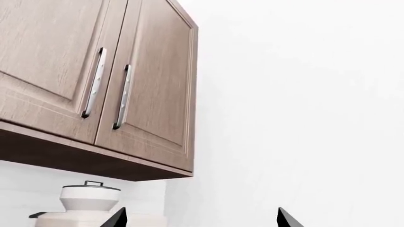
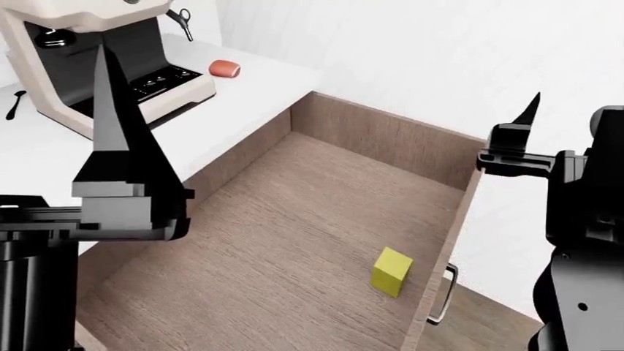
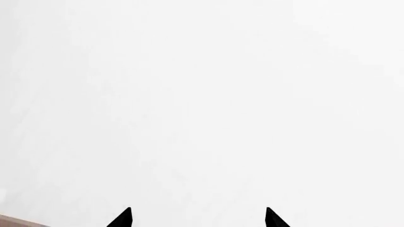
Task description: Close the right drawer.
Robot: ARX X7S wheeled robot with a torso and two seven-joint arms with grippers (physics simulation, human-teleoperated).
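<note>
Drawer stands pulled out: the right drawer point(image 2: 292, 241) fills the middle of the head view, its near end cut off by the frame. Small yellow block point(image 2: 392, 271) lies inside near the front panel; bar handle point(image 2: 443, 294) only partly seen beyond it. Left end effector point(image 1: 202, 218) spread wide, empty, only fingertips showing. Right end effector point(image 3: 197, 218) likewise wide, facing blank white. Coffee machine point(image 2: 98, 58) on the bench point(image 2: 253, 80), top cropped.

Right drawer point(image 2: 292, 241) open, frame centre; yellow cube point(image 2: 391, 271) inside, lower right; coffee machine point(image 2: 98, 51) upper left on counter point(image 2: 244, 80).
</note>
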